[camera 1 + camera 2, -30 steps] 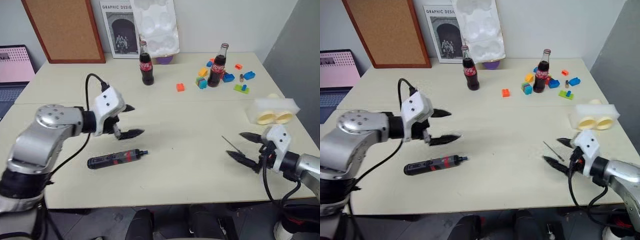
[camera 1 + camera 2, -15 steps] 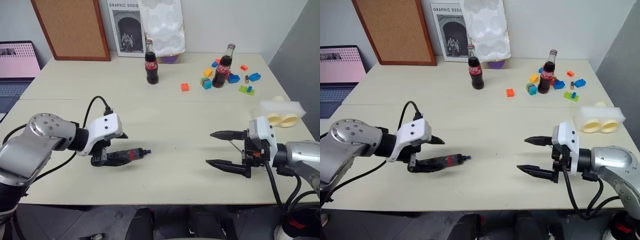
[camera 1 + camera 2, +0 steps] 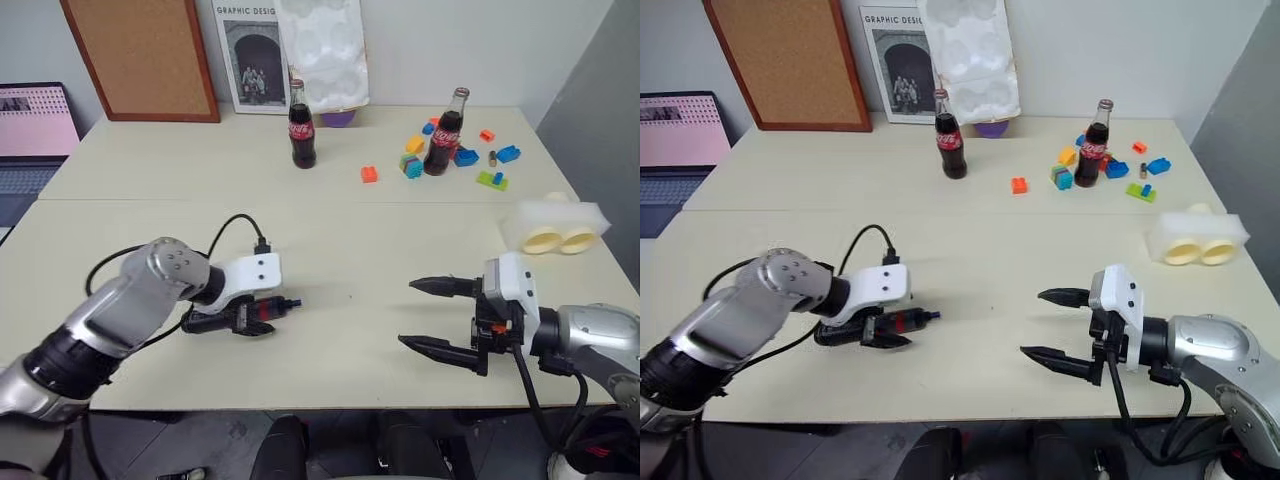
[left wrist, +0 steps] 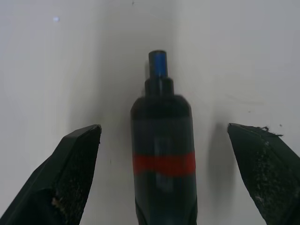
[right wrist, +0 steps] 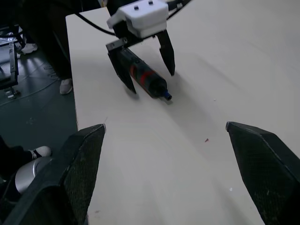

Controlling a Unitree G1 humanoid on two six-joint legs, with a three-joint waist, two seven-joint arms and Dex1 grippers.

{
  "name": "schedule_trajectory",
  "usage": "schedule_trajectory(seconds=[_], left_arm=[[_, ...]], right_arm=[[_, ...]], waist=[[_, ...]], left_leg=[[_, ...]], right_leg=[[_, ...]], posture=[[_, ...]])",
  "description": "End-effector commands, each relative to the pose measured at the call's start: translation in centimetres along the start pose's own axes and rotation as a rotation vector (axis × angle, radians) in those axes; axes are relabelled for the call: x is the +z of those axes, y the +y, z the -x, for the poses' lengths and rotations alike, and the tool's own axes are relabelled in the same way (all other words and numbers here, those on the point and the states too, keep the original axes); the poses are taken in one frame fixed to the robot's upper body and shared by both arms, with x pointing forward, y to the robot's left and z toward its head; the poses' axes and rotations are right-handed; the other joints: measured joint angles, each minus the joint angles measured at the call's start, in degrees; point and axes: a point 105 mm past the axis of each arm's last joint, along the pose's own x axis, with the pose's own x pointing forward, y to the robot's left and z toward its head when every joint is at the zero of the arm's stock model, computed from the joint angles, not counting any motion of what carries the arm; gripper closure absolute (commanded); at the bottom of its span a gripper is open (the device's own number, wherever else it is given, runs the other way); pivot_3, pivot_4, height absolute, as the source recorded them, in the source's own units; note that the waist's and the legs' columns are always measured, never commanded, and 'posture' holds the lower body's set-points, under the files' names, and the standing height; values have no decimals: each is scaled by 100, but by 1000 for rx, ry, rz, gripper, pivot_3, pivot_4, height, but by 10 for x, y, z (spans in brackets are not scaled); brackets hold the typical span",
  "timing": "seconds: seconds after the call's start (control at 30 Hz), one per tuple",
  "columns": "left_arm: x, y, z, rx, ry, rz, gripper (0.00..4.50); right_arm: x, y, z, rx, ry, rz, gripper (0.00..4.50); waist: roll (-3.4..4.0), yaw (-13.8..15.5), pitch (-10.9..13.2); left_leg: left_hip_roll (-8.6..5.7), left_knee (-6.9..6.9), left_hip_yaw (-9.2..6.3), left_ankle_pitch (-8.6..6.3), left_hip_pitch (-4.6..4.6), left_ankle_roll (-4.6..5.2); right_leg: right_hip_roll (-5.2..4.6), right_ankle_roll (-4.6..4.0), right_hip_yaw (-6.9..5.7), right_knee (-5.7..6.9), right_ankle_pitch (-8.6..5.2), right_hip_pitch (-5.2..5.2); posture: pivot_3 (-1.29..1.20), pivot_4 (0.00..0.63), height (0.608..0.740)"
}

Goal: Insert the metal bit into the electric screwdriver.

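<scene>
The left gripper (image 4: 164, 140) is spread wide, one black finger (image 4: 65, 178) on each side of the electric screwdriver (image 3: 240, 313), a slim black cylinder with a red band and a small blue collar at its nose. In the left wrist view there is bare table on both sides between the fingers and the tool, so they straddle it without touching. The screwdriver lies flat on the pale cream rectangular table (image 3: 330, 230), close to its near edge, blue nose pointing toward the robot's right.

The right gripper (image 3: 435, 317) is also spread wide and pinches nothing; it hovers above the table well to the right of the screwdriver, its fingers pointing back toward the tool. The thin grey metal bit cannot be made out in these views.

Beyond the screwdriver, toward the far edge of the table, stands a dark cola bottle with a red label (image 3: 300, 128). Farther right of it stands a second cola bottle (image 3: 441, 135) among scattered coloured plastic bricks (image 3: 488, 168). A white and pale yellow foam block (image 3: 556, 224) lies near the right edge of the table, beyond the right gripper.
</scene>
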Motion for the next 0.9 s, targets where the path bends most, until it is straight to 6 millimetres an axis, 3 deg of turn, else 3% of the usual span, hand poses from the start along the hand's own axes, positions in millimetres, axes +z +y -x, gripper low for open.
schedule_trajectory(seconds=[0.03,0.37,0.5,0.8,0.9], left_arm=[[7,7,2,5,1,-51,0],[-1,10,-2,-32,21,-36,0],[-2,13,-6,-36,20,-34,613],[-5,8,-15,-54,25,-53,2524],[-8,7,-16,-55,39,-70,2810]], right_arm=[[6,9,-1,15,-25,13,183],[5,13,0,14,-15,-6,183],[6,14,0,13,-18,-9,135],[6,14,0,7,-12,-10,135],[6,14,1,5,-4,-6,135]], waist=[[0,0,0],[-1,-5,-1],[-1,-5,-1],[0,-3,-6],[0,-1,-8]], left_leg=[[0,-1,0,0,0,0],[1,-1,-3,0,1,0],[1,0,-3,0,1,0],[0,4,-4,0,6,0],[0,5,-6,1,7,1]], right_leg=[[0,0,0,-1,0,0],[1,0,-2,3,0,0],[1,0,-1,3,0,0],[1,1,-1,6,1,6],[1,1,-2,9,1,7]], posture=[[0,150,740],[0,150,740],[0,150,740],[0,150,740],[0,150,740]])
